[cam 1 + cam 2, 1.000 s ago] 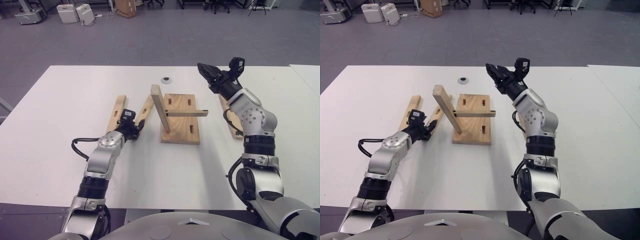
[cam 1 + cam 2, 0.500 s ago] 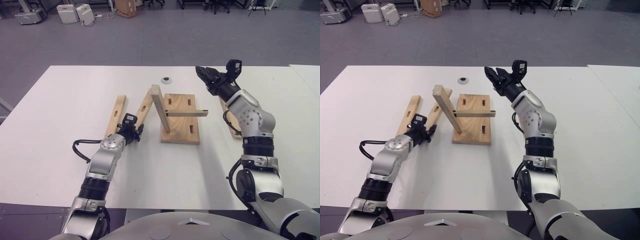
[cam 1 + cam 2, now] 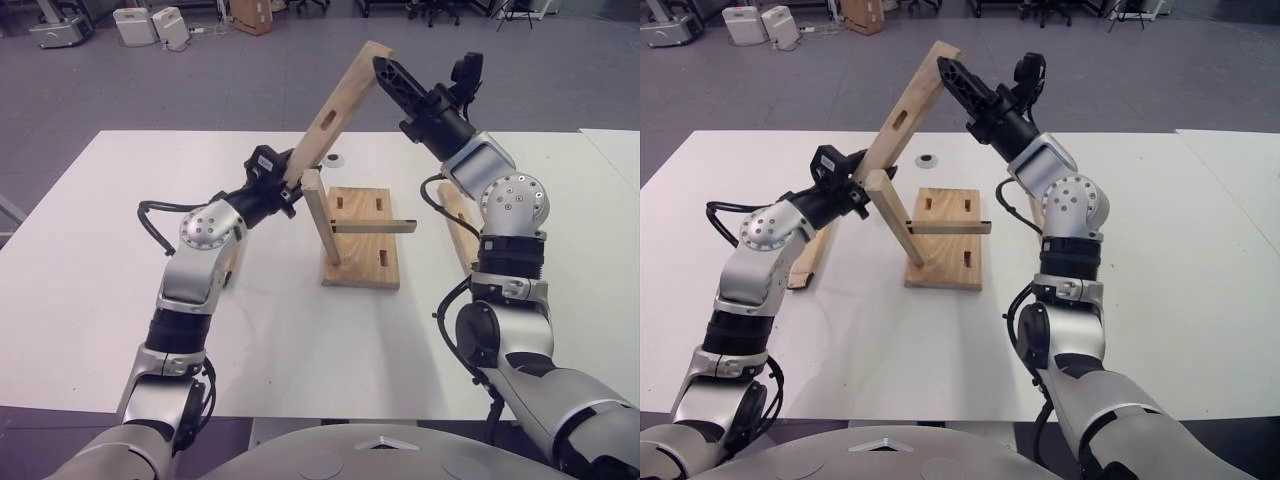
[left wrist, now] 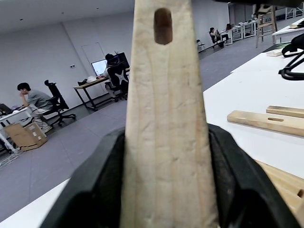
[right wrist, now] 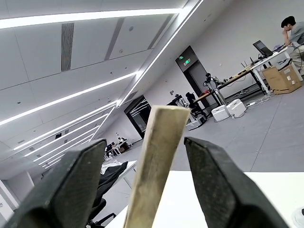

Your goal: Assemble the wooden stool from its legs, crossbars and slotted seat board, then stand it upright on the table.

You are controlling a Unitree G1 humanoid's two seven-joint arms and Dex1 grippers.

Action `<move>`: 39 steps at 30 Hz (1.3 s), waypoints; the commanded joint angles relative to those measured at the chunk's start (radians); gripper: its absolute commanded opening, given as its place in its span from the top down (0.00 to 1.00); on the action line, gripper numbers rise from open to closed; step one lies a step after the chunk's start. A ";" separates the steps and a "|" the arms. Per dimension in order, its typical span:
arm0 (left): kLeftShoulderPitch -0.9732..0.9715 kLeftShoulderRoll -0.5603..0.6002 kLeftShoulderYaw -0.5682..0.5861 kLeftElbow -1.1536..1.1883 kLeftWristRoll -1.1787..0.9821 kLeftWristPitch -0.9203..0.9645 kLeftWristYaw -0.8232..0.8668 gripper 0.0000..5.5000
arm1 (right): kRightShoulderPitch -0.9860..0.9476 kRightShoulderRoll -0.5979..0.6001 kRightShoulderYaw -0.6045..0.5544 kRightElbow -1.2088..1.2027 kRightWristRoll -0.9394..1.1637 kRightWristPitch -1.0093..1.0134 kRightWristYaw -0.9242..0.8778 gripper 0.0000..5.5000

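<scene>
The slotted seat board (image 3: 365, 262) lies flat mid-table. One leg (image 3: 322, 215) stands tilted on it, joined to a crossbar (image 3: 378, 227) that sticks out to the right. A second leg (image 3: 335, 105) is held slanting in the air above the board. My left gripper (image 3: 283, 187) is shut on its lower end, and in the left wrist view its fingers (image 4: 99, 171) press both sides of the wood. My right gripper (image 3: 386, 70) is open, with its fingers (image 5: 71, 180) straddling the leg's top end (image 5: 159, 156).
Another leg (image 3: 808, 262) lies on the table left of the board, partly behind my left arm. One more leg (image 3: 452, 215) lies right of the board, behind my right arm. A small dark round piece (image 3: 928, 159) sits behind the board.
My left gripper has lifted one of the two legs from the table left of the board and raised it slanting. My right gripper has risen to that leg's top end.
</scene>
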 commanded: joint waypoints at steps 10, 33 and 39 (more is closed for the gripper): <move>-0.037 0.029 -0.046 0.056 0.076 -0.164 -0.042 0.63 | -0.058 0.002 -0.017 0.006 0.071 0.064 -0.038 0.72; 0.115 -0.005 0.062 -0.133 0.134 -0.007 0.224 0.24 | 0.721 -0.049 -0.209 -0.565 0.143 0.115 -0.564 0.82; 0.107 -0.019 0.056 -0.168 0.136 0.027 0.238 0.24 | 0.708 -0.077 -0.156 -0.654 0.145 0.139 -0.705 0.81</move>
